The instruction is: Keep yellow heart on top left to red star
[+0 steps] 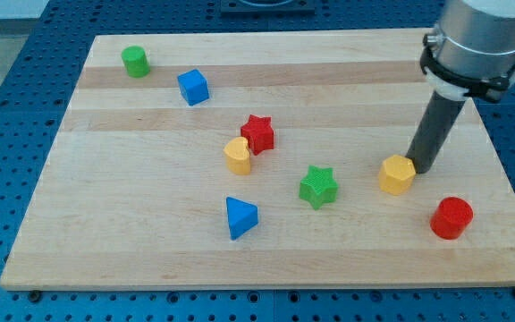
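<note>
Camera view: my tip, a bare rod with no jaws to open or close, rests beside the yellow hexagon at right. The yellow heart touches the red star at centre, on its lower left; a careless push could shove the star away too.

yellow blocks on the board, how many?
2: yellow heart touching the red star's lower left, mid-board; yellow hexagon at the view's right, beside my tip. None seem hidden.

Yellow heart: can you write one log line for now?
yellow heart: touching red star's lower left | my tip: beside yellow hexagon block
</note>
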Controlling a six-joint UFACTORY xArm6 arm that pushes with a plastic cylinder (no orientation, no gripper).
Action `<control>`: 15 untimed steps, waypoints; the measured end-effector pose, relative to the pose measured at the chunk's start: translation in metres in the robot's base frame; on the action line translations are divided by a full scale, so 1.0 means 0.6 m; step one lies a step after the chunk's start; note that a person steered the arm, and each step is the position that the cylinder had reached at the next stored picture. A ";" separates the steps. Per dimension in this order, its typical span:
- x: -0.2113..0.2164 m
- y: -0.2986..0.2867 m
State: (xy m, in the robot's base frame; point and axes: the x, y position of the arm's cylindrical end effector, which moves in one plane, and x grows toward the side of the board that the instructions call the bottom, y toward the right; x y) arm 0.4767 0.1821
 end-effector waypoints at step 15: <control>-0.039 -0.318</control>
State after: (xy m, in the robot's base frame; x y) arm 0.4532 -0.0088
